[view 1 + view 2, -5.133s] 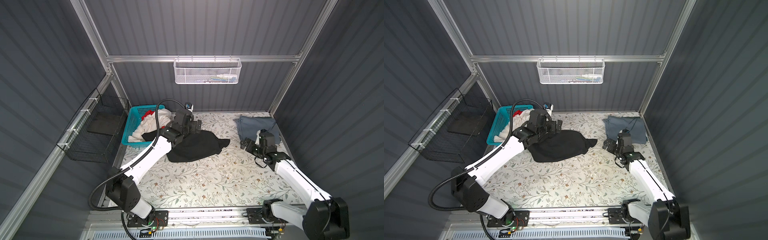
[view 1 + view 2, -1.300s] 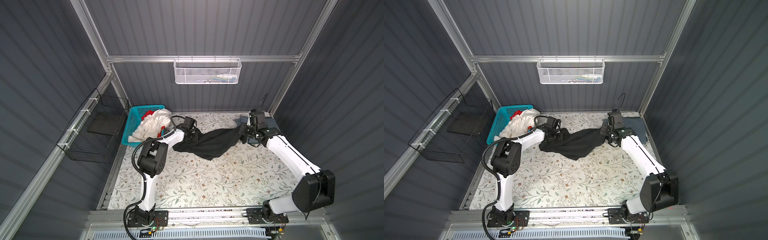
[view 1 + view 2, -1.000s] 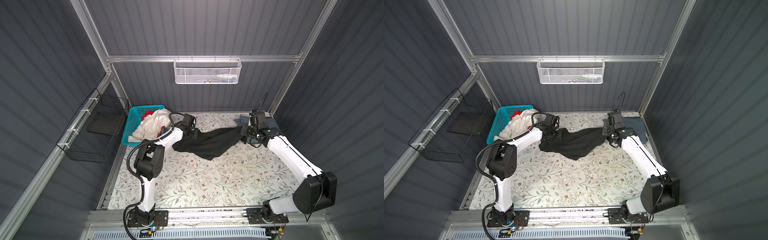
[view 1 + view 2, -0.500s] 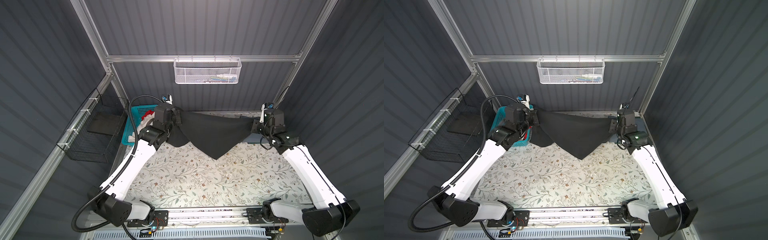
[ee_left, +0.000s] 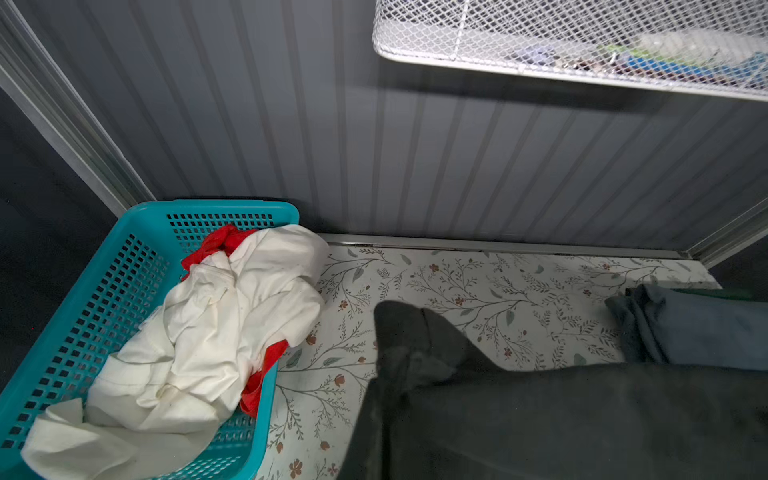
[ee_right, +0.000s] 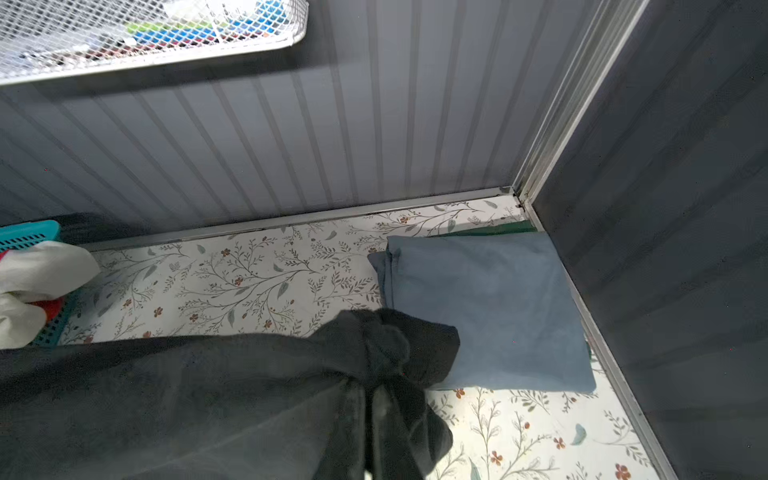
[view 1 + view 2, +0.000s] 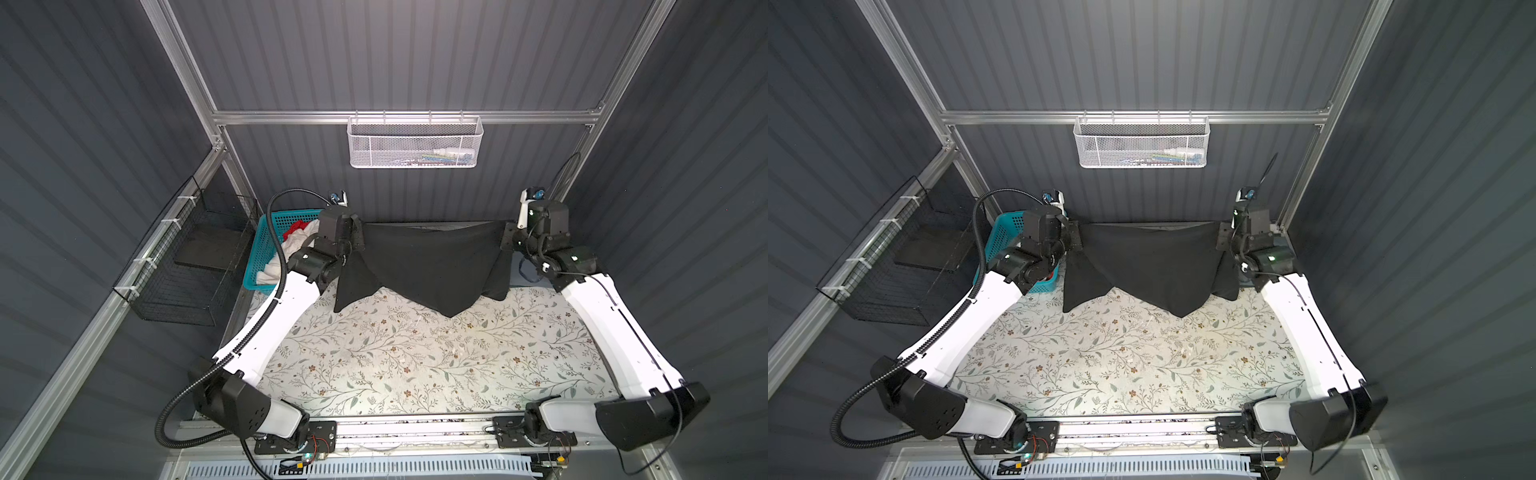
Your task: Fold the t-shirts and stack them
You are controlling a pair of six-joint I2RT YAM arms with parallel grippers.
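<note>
A large black t-shirt (image 7: 432,266) (image 7: 1154,266) hangs spread in the air over the back of the table. Its lowest point hangs close above the table. My left gripper (image 7: 358,237) (image 7: 1077,237) is shut on its left top corner. My right gripper (image 7: 508,239) (image 7: 1222,237) is shut on its right top corner. In both wrist views the black cloth (image 5: 582,424) (image 6: 187,403) covers the fingers. A folded slate blue-grey t-shirt (image 6: 490,311) (image 5: 706,332) lies in the back right corner. The white t-shirt (image 5: 216,332) and the red t-shirt (image 5: 220,245) lie crumpled in the basket.
The teal perforated basket (image 7: 266,241) (image 5: 104,291) stands at the back left. A white wire basket (image 7: 415,143) hangs on the back wall above the shirt. A black wire rack (image 7: 187,266) hangs on the left wall. The floral table cover (image 7: 415,365) lies in front.
Within the last second both arms rose and drew apart, lifting the black t-shirt off the table and stretching it out. Since half a second ago it hangs slightly narrower.
</note>
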